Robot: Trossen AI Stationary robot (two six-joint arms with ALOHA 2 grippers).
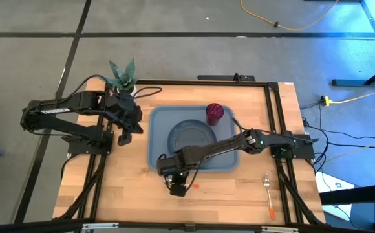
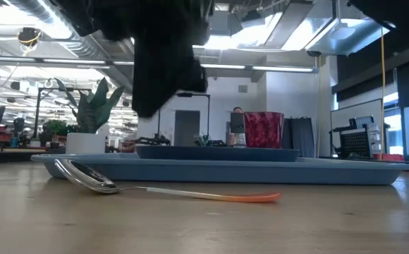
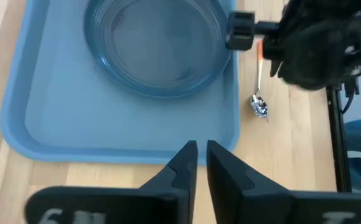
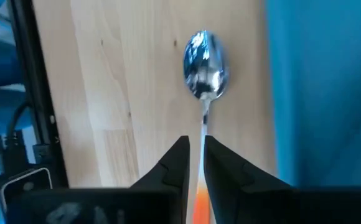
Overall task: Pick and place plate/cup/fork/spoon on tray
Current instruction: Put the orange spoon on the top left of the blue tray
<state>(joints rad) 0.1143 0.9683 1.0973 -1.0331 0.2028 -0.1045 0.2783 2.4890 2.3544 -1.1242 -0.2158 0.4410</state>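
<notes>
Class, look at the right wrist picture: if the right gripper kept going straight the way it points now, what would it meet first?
Probably the spoon. The right gripper points along its handle, with the silver bowl directly ahead on the bare wooden table, beside the tray. How high the fingers sit above it is unclear, so contact is a judgement.

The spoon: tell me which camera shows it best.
The right wrist view: the spoon fills the picture, bowl sharp, handle running between the right gripper fingers. The low view shows its whole side profile lying on the table. The left wrist view shows it small; the high view only an orange tip.
</notes>
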